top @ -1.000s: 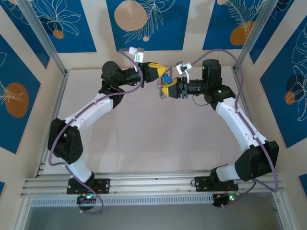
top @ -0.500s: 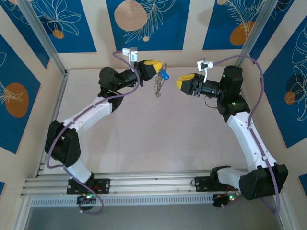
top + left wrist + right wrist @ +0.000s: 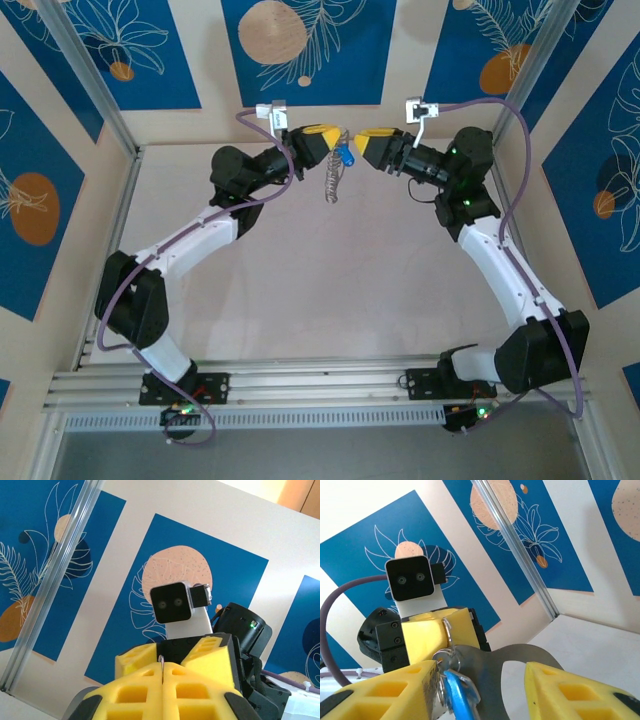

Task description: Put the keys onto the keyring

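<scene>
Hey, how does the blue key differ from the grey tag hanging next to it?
The blue key is far smaller than the grey tag. The key is bright blue; the tag is dull grey. The tag is a flat plate with a large oval opening; the key is a narrow sliver. Both hang from the metal ring pinched in the left gripper.

I find no legible text, label, brand, number or sign on any surface in my three views. The blue wall panels (image 3: 300,50) carry only white leaf outlines and peach, orange and dark navy circles, without lettering
</scene>
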`<state>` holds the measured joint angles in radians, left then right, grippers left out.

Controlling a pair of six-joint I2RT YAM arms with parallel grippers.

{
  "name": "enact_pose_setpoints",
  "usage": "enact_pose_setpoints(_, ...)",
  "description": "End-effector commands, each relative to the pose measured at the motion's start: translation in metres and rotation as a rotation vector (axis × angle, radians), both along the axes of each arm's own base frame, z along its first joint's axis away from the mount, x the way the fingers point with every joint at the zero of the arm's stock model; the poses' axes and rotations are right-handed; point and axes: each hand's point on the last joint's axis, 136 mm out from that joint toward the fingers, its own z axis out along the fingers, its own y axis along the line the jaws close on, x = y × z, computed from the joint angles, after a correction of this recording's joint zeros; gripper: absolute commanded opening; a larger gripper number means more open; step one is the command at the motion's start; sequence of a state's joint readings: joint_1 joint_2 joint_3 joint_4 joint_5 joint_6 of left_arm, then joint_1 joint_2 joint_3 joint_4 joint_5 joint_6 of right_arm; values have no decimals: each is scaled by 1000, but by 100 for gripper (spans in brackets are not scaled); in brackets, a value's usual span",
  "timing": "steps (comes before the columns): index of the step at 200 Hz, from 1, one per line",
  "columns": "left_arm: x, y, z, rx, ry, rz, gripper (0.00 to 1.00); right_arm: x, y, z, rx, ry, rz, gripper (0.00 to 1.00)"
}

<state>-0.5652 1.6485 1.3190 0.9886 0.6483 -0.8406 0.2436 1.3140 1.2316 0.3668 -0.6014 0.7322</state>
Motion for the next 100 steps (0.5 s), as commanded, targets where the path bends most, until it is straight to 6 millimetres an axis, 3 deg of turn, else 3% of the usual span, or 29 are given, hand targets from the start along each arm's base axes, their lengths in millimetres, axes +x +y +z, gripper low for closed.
enact_pose_setpoints(1,-7,2,14,-54,-38,-1,0,-5,3,28,43,-72,1,49)
enact_pose_setpoints(67,-8,-1,13,-50,-38,-11,0,-5,17,28,39,-72,39,47)
enact_pose_setpoints(100,-9,-2,14,-50,-42,-14,0,-5,21,24,32,-66,54,39)
